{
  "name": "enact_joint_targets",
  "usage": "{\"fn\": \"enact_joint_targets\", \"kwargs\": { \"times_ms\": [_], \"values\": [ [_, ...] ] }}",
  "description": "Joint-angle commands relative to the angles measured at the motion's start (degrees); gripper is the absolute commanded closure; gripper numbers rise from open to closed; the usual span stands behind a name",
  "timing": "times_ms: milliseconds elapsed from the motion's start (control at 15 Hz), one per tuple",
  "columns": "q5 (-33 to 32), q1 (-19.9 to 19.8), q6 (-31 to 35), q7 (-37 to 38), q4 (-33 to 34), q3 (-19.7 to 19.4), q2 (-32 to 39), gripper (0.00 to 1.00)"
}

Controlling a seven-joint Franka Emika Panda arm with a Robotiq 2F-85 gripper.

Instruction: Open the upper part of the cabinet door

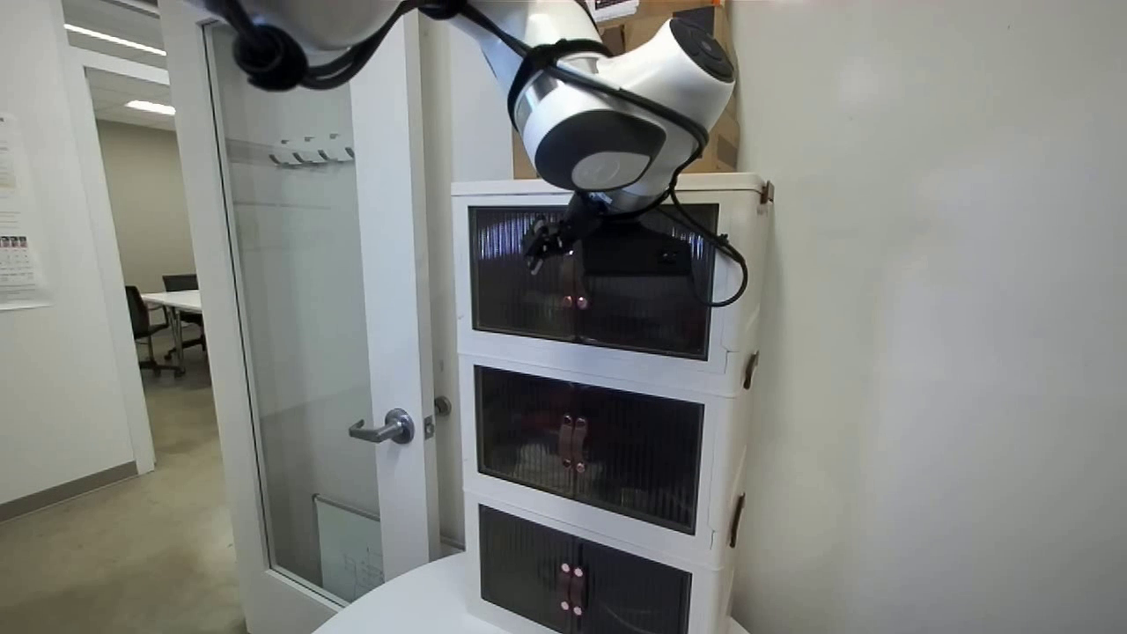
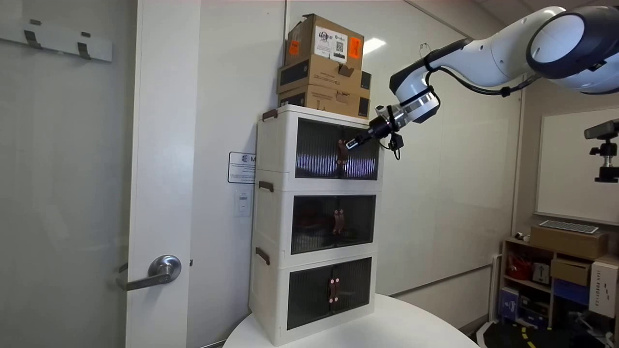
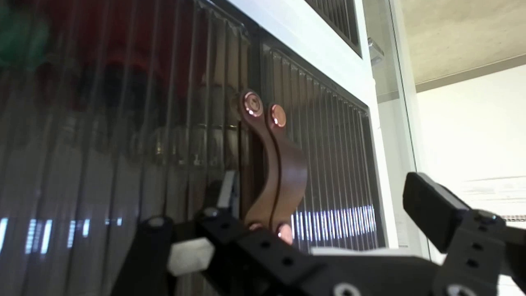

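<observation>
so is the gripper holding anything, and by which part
Nothing is held; the gripper stands open, jaws wide apart, not closed on the upper brown handles.

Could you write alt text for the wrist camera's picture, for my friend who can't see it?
Close-up: the robot's open black gripper near two curved brown handles on the closed, dark, ribbed upper doors of a white cabinet. Whether it touches them is unclear.

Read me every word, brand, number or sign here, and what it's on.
"ROBOTICS": sideways on the white box; the word before it is blurred, perhaps "LEAN".
"M": on the wall sign, whose right part the cabinet hides; its fine print is too small.
Too small or blurred: the label and orange stickers on the top cardboard box, print on the two lower boxes, the wall plate, the wall poster, the small whiteboard.
</observation>
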Motion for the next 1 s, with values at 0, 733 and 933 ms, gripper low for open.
{"fn": "enact_joint_targets", "kwargs": {
  "times_ms": [0,733,933],
  "values": [
    [0.8,-1.0,-2.2,-0.7,4.6,1.6,3.1,0.0],
    [1.6,-0.7,-4.5,-0.8,4.6,3.6,4.2,0.0],
    [1.0,-0.5,-5.5,-1.0,4.4,3.7,4.3,0.0]
  ]
}}
